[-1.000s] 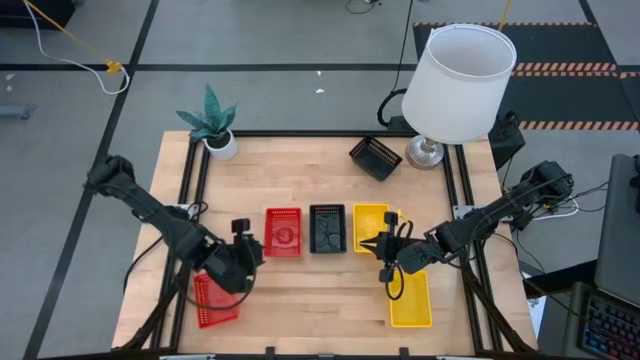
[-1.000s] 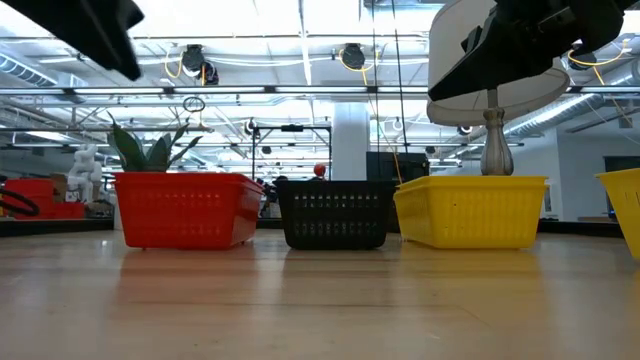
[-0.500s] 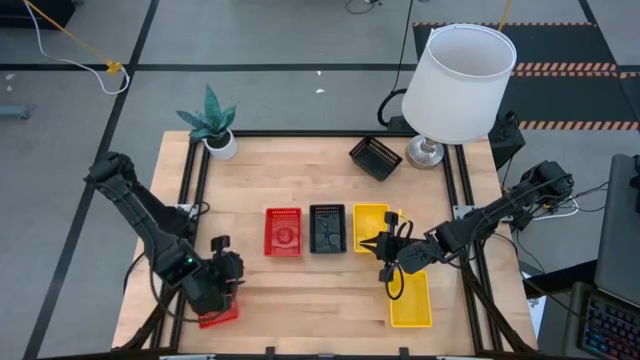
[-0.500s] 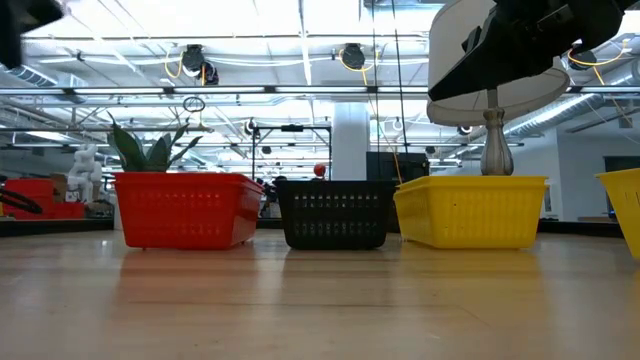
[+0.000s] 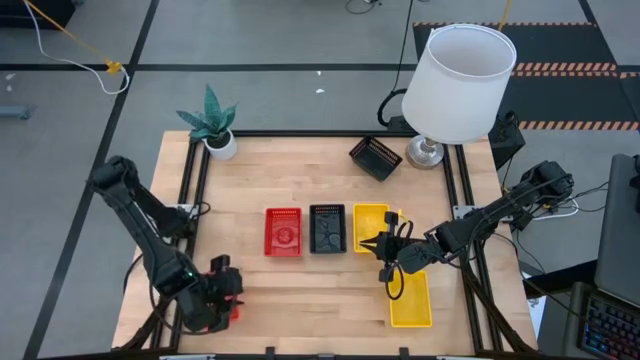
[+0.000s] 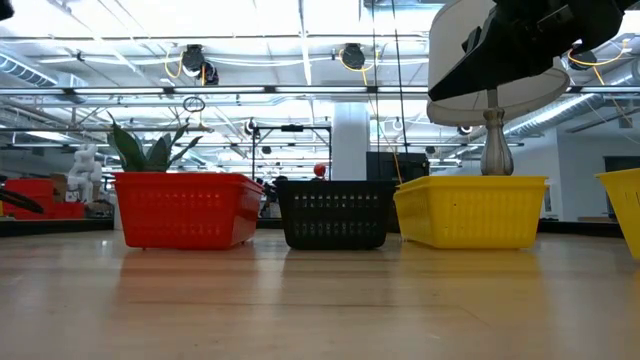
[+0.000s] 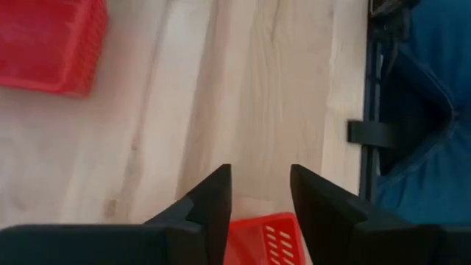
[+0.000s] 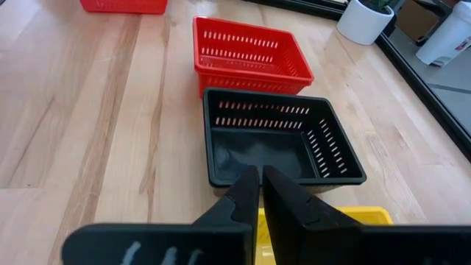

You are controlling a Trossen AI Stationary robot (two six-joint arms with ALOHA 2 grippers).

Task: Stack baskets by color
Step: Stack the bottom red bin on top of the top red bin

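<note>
Item: loose red basket (image 5: 232, 309), table's 7 o'clock corner, mostly hidden beneath the left gripper (image 5: 215, 300). Fingers spread, above the basket in the left wrist view (image 7: 265, 237); no pinch yet.

Destination: red basket (image 5: 283, 231) at centre, 1st of a row of 3 with black basket (image 5: 327, 227) and yellow basket (image 5: 370, 227).

Handling, as judged: seat 1 finger inside the wall, clamp, lift level, nest squarely.

Right gripper (image 5: 383, 249): pressed together, empty, over the yellow basket.

My left gripper (image 5: 222, 297) hovers at seven o'clock over the table, pointing down, jaws parted. My right gripper (image 5: 384, 255) waits at four o'clock, arm stretched inward, jaws pressed together.
</note>
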